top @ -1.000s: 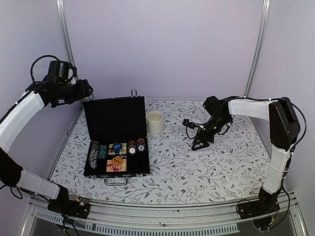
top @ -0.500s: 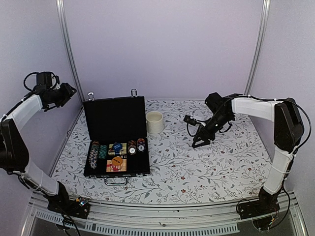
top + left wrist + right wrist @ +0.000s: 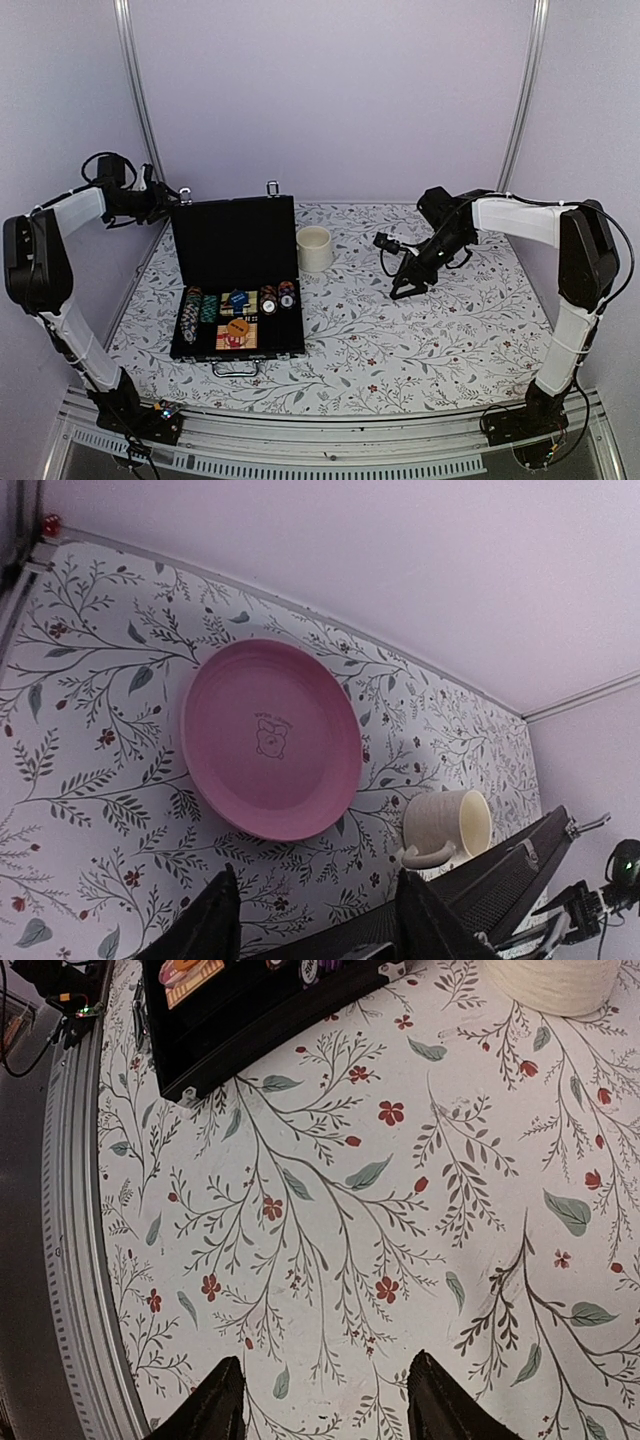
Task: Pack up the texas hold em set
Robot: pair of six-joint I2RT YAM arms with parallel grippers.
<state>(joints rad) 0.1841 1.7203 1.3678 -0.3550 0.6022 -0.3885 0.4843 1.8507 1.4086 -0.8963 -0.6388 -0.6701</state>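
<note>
The black case (image 3: pixel 236 343) of the texas hold em set lies open at the table's left, its lid (image 3: pixel 233 243) standing upright. Striped chips (image 3: pixel 190 313), a blue deck (image 3: pixel 237 299) and a red deck with a round button (image 3: pixel 237 333) sit in its tray. My left gripper (image 3: pixel 168 203) hovers by the lid's upper left corner, open; in the left wrist view the gripper (image 3: pixel 316 872) has the lid's back (image 3: pixel 500 880) running under its fingers. My right gripper (image 3: pixel 403 290) hangs open and empty over bare tablecloth (image 3: pixel 325 1358), right of the case (image 3: pixel 250 1010).
A cream mug (image 3: pixel 315 248) stands just right of the lid, seen also in the left wrist view (image 3: pixel 447 828). A pink plate (image 3: pixel 270 738) lies on the table behind the lid, hidden from the top camera. Metal frame posts (image 3: pixel 137 90) rise at the back corners.
My left arm has swung from high at the left down to the lid's upper left corner, and its jaws have narrowed somewhat. My right gripper has lifted slightly.
</note>
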